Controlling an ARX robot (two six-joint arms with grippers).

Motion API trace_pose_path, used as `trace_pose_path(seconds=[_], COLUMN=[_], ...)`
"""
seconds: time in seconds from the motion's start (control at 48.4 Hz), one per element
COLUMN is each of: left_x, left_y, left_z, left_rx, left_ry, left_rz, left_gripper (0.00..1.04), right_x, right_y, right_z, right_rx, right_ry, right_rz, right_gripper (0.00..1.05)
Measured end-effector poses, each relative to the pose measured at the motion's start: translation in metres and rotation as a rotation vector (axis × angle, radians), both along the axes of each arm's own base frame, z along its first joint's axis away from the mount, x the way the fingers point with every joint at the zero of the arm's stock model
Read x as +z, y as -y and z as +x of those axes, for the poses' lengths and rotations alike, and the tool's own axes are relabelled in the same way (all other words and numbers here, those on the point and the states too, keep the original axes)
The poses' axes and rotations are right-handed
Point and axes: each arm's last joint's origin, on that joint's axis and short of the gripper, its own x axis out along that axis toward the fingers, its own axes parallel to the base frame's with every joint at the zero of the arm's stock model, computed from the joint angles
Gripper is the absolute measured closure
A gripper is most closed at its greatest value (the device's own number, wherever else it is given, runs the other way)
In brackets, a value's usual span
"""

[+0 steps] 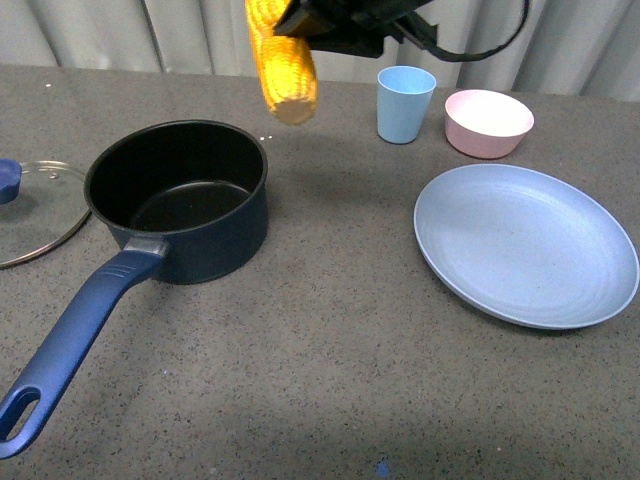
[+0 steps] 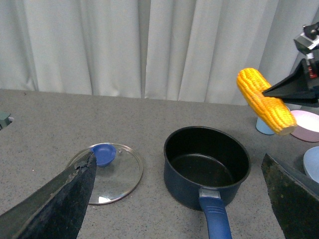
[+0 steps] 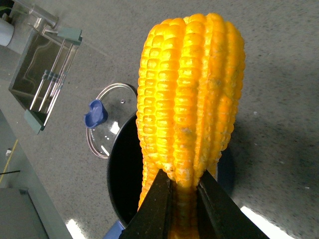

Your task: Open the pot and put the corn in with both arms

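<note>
1 yellow-orange corn cob (image 1: 285,65) clamped in R gripper (image 3: 185,191), held aloft nr 1 uncovered dark navy round saucepan (image 1: 190,200); L gripper (image 2: 178,169) jaws apart.

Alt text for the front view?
The right gripper holds a yellow corn cob in the air near the open navy pot. Its glass lid lies on the table at left; a blue plate, cup and pink bowl sit at right.

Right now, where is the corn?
In the front view the corn hangs in the air in the right gripper, just beyond the pot at its far right side and left of the blue cup.
</note>
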Motion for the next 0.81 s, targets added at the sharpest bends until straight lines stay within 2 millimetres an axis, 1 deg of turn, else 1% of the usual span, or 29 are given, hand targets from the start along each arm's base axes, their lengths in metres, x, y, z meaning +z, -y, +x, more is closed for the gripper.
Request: trace_pose_path(seconds=[0.145, 0.372, 0.516, 0.558, 0.682, 0.702, 0.764, 0.806], left_x=[0.000, 0.000, 0.000, 0.000, 0.000, 0.000, 0.000, 0.000], left_y=[0.000, 0.000, 0.000, 0.000, 0.000, 0.000, 0.000, 0.000], left_z=[0.000, 0.000, 0.000, 0.000, 0.000, 0.000, 0.000, 0.000], left_rx=[0.000, 0.000, 0.000, 0.000, 0.000, 0.000, 0.000, 0.000], left_ry=[0.000, 0.000, 0.000, 0.000, 0.000, 0.000, 0.000, 0.000], left_rz=[0.000, 0.000, 0.000, 0.000, 0.000, 0.000, 0.000, 0.000], left_gripper=[0.07, 0.07, 0.07, 0.07, 0.07, 0.07, 0.07, 0.07], right_x=[-0.010, -0.026, -0.035, -0.041, -0.052, -0.054, -0.057, -0.057], right_y=[-0.028, -0.064, -0.081, -0.087, -0.093, -0.093, -0.093, -0.093], right_z=[0.006, 0.003, 0.000, -0.001, -0.005, -0.005, -0.006, -0.005], right_rx=[0.044, 0.100, 0.123, 0.129, 0.123, 0.120, 0.116, 0.113], right_ry=[-0.037, -0.107, -0.139, -0.155, -0.192, -0.195, -0.207, -0.206], right_rz=[0.017, 0.021, 0.006, -0.003, -0.044, -0.056, -0.065, -0.068], right_gripper=[0.97, 0.97, 0.97, 0.97, 0.98, 0.95, 0.78, 0.70])
